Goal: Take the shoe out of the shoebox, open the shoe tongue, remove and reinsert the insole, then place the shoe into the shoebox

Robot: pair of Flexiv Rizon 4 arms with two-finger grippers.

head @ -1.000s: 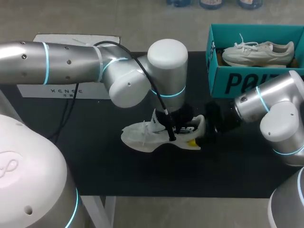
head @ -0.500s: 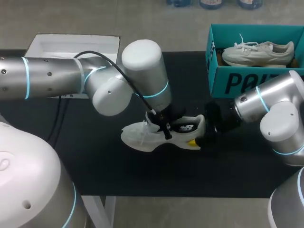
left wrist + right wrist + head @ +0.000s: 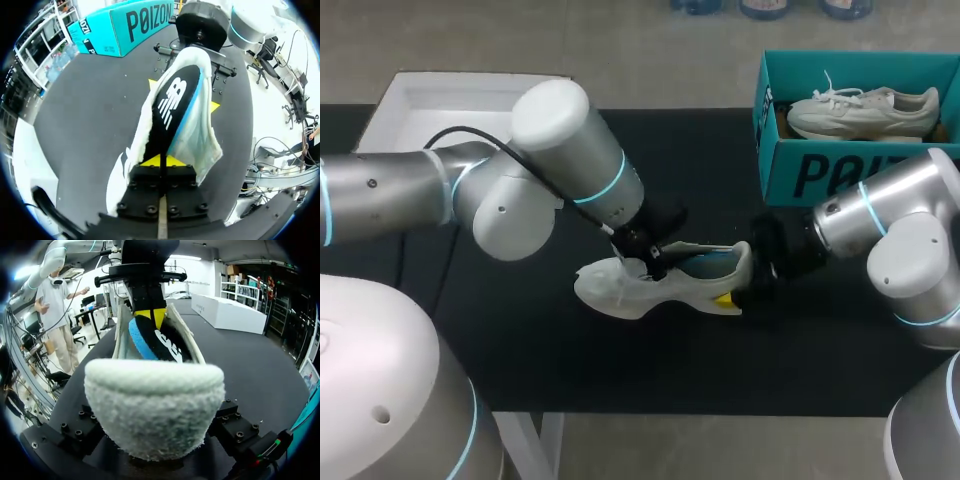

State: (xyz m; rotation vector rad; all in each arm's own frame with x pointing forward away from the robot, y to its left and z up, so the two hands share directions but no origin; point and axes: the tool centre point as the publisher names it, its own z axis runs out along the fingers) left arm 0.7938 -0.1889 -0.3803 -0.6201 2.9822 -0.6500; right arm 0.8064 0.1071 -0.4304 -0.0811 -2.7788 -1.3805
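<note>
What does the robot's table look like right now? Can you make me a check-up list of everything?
Surface: black table top, flat and dark.
Job's things: white shoe sits mid-table; its black insole, blue underneath, sticks partway out of the opening; teal shoebox at the far right holds a second white shoe.
Clutter: white box at the far left.
Pincers: left pincer shut on the black insole at the shoe's opening; right pincer shut on the white shoe's heel.
Cables: black cable runs along the left arm toward its pincer.
Surroundings: grey floor with bottles; a person, desks, chairs and shelves.
</note>
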